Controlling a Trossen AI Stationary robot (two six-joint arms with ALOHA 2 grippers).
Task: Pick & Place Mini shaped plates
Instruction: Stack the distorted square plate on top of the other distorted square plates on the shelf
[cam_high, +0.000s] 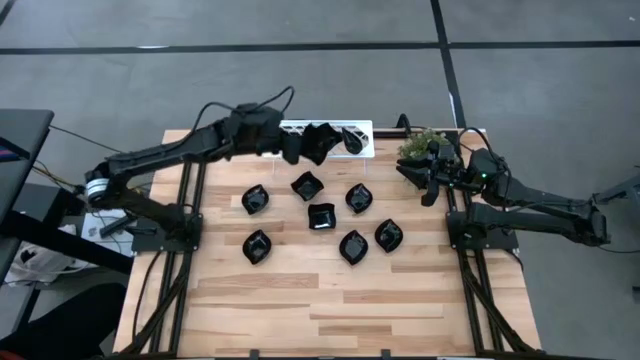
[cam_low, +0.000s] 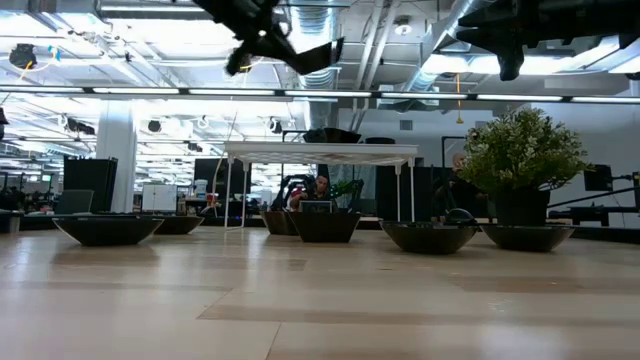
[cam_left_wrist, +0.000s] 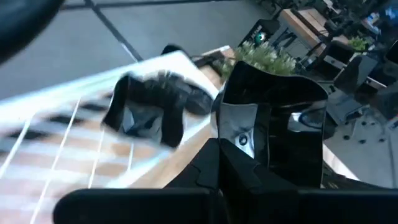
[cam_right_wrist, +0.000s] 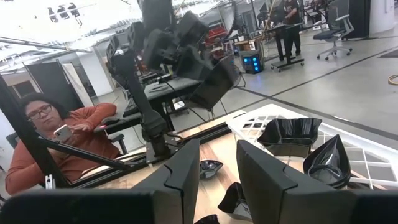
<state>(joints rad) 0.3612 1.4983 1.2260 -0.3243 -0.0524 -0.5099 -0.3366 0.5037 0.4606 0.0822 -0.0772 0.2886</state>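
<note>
Mini shaped plates (cam_high: 321, 216): seven lay loose mid-tabletop (cam_high: 300, 300) in two rough rows, nearest row closest to the front edge, all well apart from each other

One more black plate (cam_left_wrist: 273, 124) was clamped by its rim in the left end effector (cam_high: 293, 148), fingers closed on it, held tilted and clear of the tabletop. In the low view it hung high above the row of resting plates

Key relation: the carried plate sat right at the near edge of the white lattice tray (cam_high: 365, 128) along the far side, so the drop spot lay just ahead of the end effector, away from the robot. Two plates were already in the tray, one wavy-edged (cam_right_wrist: 290, 135) and one leaf-shaped (cam_right_wrist: 328, 160). My read: remaining travel is short, mostly forward plus down

Long axis of the held plate: can't tell

Right end effector (cam_high: 428, 183) hovered at the far right by the potted plant (cam_high: 420, 145), fingers apart, holding nothing, idle. Left arm was clearly the nearer one to the tray's free slots

Beyond the tabletop, a person (cam_right_wrist: 59, 146) sat looking at a phone
</note>
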